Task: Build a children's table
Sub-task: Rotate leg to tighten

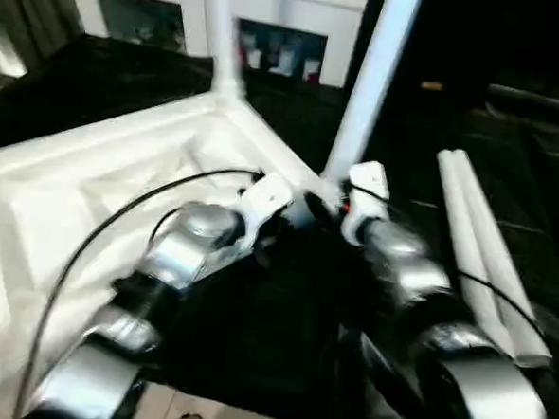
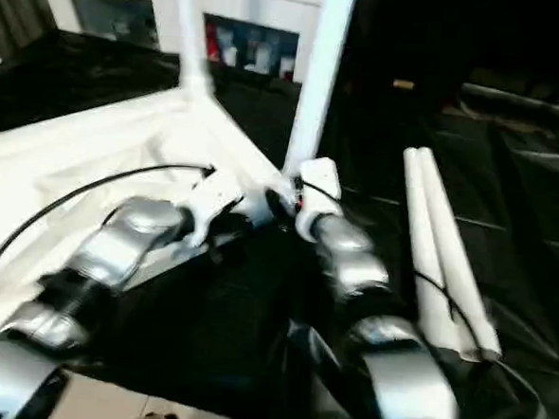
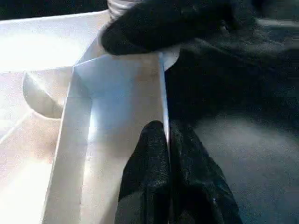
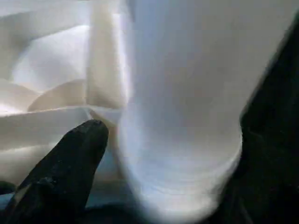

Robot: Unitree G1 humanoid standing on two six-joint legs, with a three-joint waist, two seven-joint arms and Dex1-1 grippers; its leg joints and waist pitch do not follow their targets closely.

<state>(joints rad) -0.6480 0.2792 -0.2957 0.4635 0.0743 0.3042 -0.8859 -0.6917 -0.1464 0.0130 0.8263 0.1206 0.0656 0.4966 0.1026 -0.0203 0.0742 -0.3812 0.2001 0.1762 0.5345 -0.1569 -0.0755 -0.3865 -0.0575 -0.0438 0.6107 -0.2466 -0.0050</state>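
I see a white table top with ribbed underside, white legs: two upright, two lying. Black cloth beneath. My forearms silver, black cable, black fingers. White cabinet behind with dark glass fronts.

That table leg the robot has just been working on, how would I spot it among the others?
Find the big white plastic tabletop lying ribbed underside up on the black cloth. At its near corner, right beside the robot's right claw, a long white tapered tube leg stands up, leaning slightly. A thinner-looking upright leg rises at the far corner, and two spare legs lie flat on the right.
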